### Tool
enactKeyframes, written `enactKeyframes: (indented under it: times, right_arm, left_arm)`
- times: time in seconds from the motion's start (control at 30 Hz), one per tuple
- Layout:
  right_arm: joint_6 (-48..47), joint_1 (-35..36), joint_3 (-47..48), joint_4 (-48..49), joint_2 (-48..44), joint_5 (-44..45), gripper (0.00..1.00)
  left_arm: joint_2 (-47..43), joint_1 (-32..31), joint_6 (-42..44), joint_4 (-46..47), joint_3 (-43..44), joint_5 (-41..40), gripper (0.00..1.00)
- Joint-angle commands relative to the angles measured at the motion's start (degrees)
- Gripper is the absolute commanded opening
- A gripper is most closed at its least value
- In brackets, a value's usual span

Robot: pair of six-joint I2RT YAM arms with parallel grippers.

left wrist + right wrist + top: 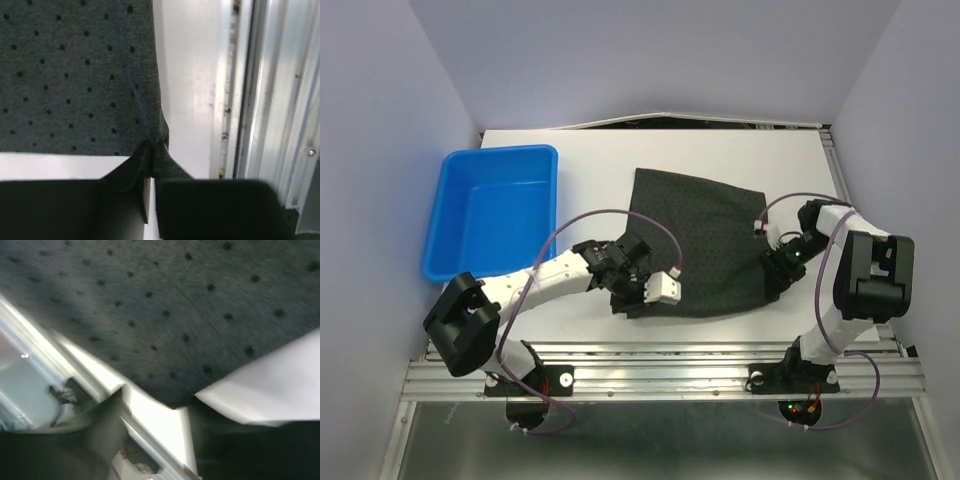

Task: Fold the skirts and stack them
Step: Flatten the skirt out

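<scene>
Charcoal cloth with fine black dots lay spread on the white table [582,170]: one skirt [705,235], flat, filling the middle and right of the surface, its wide hem toward the near edge. It sat well apart from the blue tub [500,152] at the far left.

From where I stood, the left gripper [623,303] was down at the skirt's near left corner. Its wrist camera showed the skirt [75,75] corner gathered into a small peak and the left gripper [151,170] pressed together on it, pinching the cloth just beside the aluminium rail [265,100] along the table's near edge.

The right gripper [775,275] was low at the skirt's near right edge. Its own view was blurred, but the skirt [175,305] filled the upper part, one corner pointing down toward the right gripper [160,425], whose fingers stood spread with bare table between them. I saw no cloth caught there.
</scene>
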Motion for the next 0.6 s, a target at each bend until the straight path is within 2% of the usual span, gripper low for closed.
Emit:
enactKeyframes:
  times: [0.0, 0.1, 0.2, 0.27, 0.3, 0.37, 0.4, 0.5, 0.57]
  right_arm:
    - [-4.8, 2.0, -2.3, -7.1, -6.5, 1.6, 0.81]
    - [-3.6, 2.0, 1.5, -8.1, -8.8, 3.8, 0.83]
    - [-0.1, 2.0, 8.5, -7.5, -10.6, 4.4, 0.83]
    - [2.6, 2.0, 14.3, -5.2, -9.6, 3.5, 0.82]
    - [5.9, 2.0, 16.0, -4.2, -7.5, 2.5, 0.80]
    - [8.6, 2.0, 20.8, -1.0, -4.6, 1.4, 0.75]
    - [11.4, 2.0, 22.1, 0.1, -3.1, -0.8, 0.71]
    - [18.6, 2.0, 26.5, 6.3, 3.7, -6.6, 0.62]
    - [22.8, 2.0, 29.2, 9.5, 7.3, -8.7, 0.58]
  left_arm:
    - [-1.5, -5.2, 0.0, -5.6, -1.2, 4.4, 0.43]
    - [-4.9, -6.2, 0.4, -7.7, -0.3, 4.6, 0.60]
    - [-6.9, -6.1, -0.1, -9.2, 2.2, 4.1, 0.64]
    - [-6.0, -4.8, -1.4, -8.9, 5.3, 3.9, 0.64]
    - [-5.2, -1.4, -2.2, -7.8, 6.4, 4.6, 0.64]
    - [-0.2, 3.4, -4.8, -6.3, 11.1, 5.9, 0.64]
    - [2.0, 7.8, -6.2, -4.0, 12.8, 6.1, 0.62]
    - [13.3, 13.7, -11.6, 1.8, 19.9, 8.7, 0.57]
    - [17.8, 14.9, -13.8, 4.4, 25.7, 9.7, 0.55]
